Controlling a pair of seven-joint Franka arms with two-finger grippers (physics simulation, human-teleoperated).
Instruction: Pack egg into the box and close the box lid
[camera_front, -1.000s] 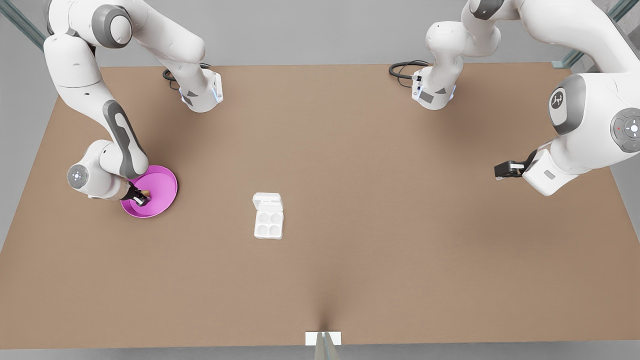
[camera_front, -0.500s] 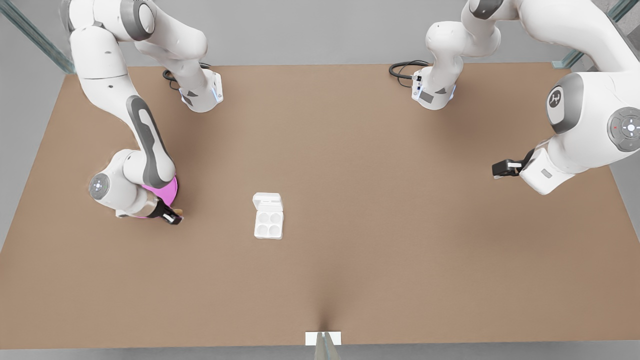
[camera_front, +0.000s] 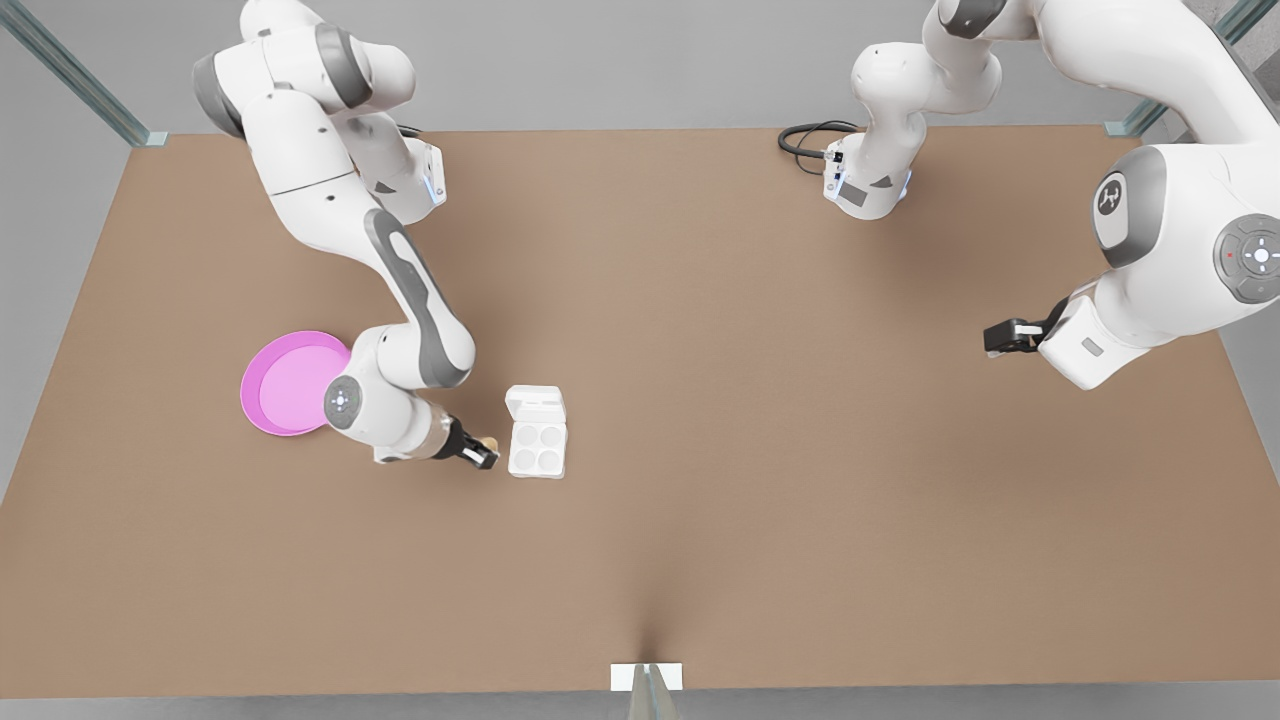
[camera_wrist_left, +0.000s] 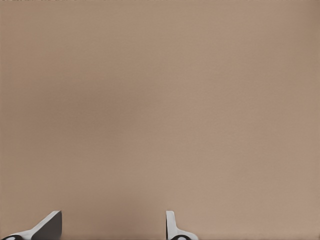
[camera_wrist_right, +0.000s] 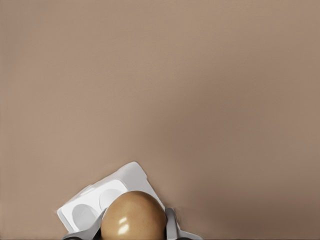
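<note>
Egg (camera_wrist_right: 133, 216): smooth, tan-brown and oval with a small glossy highlight, pinched between the right gripper's two fingers. In the front view it is a small tan spot (camera_front: 490, 443) at the gripper tip, above the table and just beside the box, at the box's 9 o'clock.
Right gripper (camera_front: 484, 454): jaws pressed against the egg's sides; it belongs to the arm on the front view's left, whose wrist sits between the plate and the box.
Box (camera_front: 538, 447): small white carton lying open on the table near the centre, four round cups in a two-by-two grid, all four empty. From the right wrist camera one corner of it (camera_wrist_right: 90, 207) with two cups shows just beyond the egg.
Lid (camera_front: 536, 402): flat white flap with rounded corners, standing raised, tilted open at the box's 12 o'clock, joined to the tray along its edge.
Plate (camera_front: 285, 385): round, pink, with a raised rim, at the box's 9 o'clock beyond the right wrist, partly covered by the arm.
Table (camera_front: 700, 400): plain brown surface.
Left gripper (camera_front: 1003, 336): waits above the table well apart from the box, at about its 3 o'clock; its wrist camera shows two fingertips (camera_wrist_left: 172, 227) spread apart with nothing between them.
</note>
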